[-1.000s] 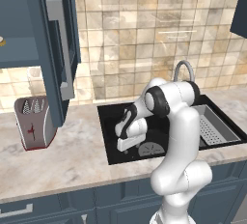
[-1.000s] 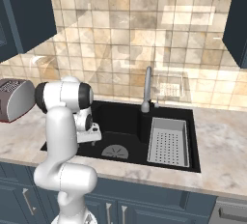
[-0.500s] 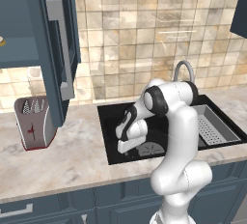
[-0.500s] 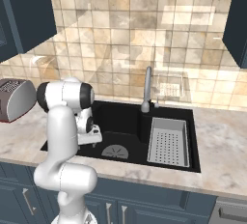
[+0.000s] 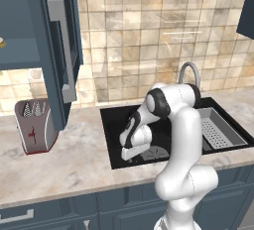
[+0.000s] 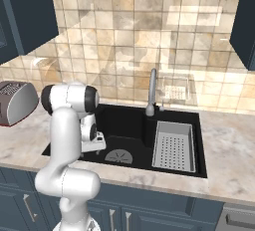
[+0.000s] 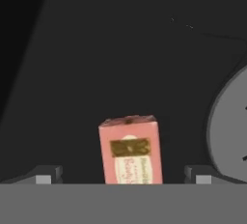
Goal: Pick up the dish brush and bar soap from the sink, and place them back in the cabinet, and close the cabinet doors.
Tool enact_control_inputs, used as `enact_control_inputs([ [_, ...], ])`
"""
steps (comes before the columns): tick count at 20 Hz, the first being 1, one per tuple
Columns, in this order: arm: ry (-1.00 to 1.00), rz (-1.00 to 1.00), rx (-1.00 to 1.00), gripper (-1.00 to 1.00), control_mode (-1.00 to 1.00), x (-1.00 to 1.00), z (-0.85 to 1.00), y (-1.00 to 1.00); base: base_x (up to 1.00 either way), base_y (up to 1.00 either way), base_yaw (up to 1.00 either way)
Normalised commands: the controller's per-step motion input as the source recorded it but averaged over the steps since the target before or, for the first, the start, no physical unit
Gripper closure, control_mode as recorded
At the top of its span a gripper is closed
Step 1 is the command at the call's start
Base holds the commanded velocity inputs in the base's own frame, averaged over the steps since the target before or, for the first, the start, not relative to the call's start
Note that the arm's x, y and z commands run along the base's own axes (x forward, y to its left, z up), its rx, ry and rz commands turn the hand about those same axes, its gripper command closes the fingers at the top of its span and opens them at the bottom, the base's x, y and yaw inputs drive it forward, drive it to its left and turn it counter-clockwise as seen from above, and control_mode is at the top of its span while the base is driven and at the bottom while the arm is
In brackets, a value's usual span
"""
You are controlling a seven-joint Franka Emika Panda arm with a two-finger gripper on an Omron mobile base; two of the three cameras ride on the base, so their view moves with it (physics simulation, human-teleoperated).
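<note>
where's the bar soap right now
In the hand view the bar soap lies on the black sink floor, between the open gripper tips, with the grey drain beside it.

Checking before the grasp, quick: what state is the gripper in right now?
Gripper: open, holding nothing; its fingertips stand on either side of the bar soap on the sink floor.
</note>
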Motion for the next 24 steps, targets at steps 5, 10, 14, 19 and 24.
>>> enact_control_inputs([
  [5, -0.01, 0.00, 0.00, -1.00, -1.00, 0.00, -0.17, 0.00, 0.00, 0.00, 0.00],
  [10, 0.00, 0.00, 0.00, -1.00, -1.00, 0.00, -0.09, 0.00, 0.00, 0.00, 0.00],
  [14, 0.00, 0.00, 0.00, -1.00, -1.00, -0.01, -0.09, 0.00, 0.00, 0.00, 0.00],
  [19, 0.00, 0.00, 0.00, -1.00, -1.00, -0.08, -0.12, 0.00, 0.00, 0.00, 0.00],
  [24, 0.00, 0.00, 0.00, -1.00, -1.00, -0.13, -0.10, 0.00, 0.00, 0.00, 0.00],
])
